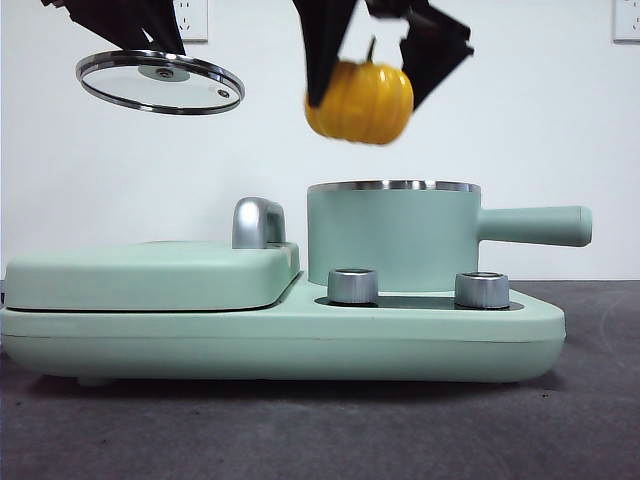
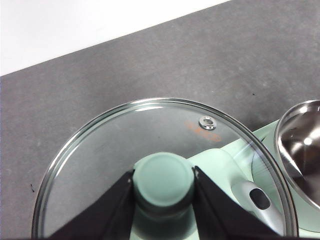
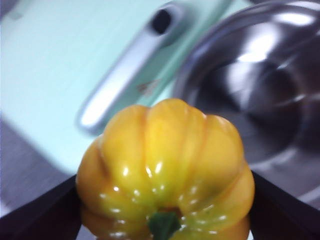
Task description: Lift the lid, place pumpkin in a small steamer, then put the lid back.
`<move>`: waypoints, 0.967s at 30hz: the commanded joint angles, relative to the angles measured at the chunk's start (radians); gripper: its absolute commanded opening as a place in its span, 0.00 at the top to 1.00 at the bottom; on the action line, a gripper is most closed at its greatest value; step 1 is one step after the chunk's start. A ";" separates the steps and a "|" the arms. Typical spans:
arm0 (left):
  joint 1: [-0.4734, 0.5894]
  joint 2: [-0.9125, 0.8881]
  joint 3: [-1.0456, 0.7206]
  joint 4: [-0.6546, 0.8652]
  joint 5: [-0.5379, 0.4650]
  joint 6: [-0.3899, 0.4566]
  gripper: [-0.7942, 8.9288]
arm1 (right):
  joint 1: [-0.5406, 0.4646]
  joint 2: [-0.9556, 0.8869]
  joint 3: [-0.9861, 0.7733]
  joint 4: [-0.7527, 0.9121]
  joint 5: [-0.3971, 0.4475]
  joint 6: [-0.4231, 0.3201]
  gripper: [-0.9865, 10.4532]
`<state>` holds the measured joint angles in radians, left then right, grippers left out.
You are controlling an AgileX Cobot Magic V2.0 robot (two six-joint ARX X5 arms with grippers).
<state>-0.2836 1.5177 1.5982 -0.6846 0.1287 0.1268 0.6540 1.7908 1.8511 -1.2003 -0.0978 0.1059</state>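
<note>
- One pumpkin [image 1: 362, 101] is the thing to watch right now: glossy yellow-orange, ribbed, hanging in the air above the small steamer [image 1: 392, 236] and a bit toward the side away from the pot's handle, not yet over the middle of the opening.
- The right gripper [image 1: 372, 70] has its two black jaws clamped on the pumpkin's flanks, with the green stem pointing up between them.
- My guess on handling: it looks like a light, stiff plastic toy, so weight isn't the worry. That shiny rounded skin is probably slick, so gripping across the widest part of the ribs seems right. The stem looks too small to trust.
- The lid [image 1: 160, 82] is the fragile one, I'd say, being glass with a steel rim. It's held up and off to the side, slightly tilted, over the flat green cover [image 1: 150, 275].
- The left gripper [image 2: 164, 187] is closed around the lid's mint knob, which looks like the only sensible place to hold it.
- Front view gives you heights: the gap from pumpkin to pot rim, the lid's tilt, the long side handle and the two silver knobs [image 1: 352, 285] on the base [image 1: 280, 340].
- Right wrist view shows what the front can't: the pot's bare steel inside, blurry, nothing in it that I can make out, plus the cover's chrome handle [image 3: 127, 70] next to it.
- Left wrist view shows the knob grip in front of the glass and the lid's small vent hole.
</note>
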 commanded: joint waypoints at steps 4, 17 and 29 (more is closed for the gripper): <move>-0.003 -0.003 0.035 0.024 0.002 -0.009 0.83 | -0.068 0.105 0.074 0.029 0.005 -0.040 0.62; -0.003 -0.003 0.035 0.025 0.002 -0.012 0.83 | -0.108 0.248 0.083 0.050 0.002 -0.043 0.62; -0.003 -0.003 0.035 0.024 0.002 -0.016 0.83 | -0.098 0.307 0.082 0.024 0.047 -0.055 0.62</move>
<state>-0.2836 1.5177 1.5982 -0.6853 0.1287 0.1154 0.5461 2.0647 1.9053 -1.1706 -0.0509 0.0635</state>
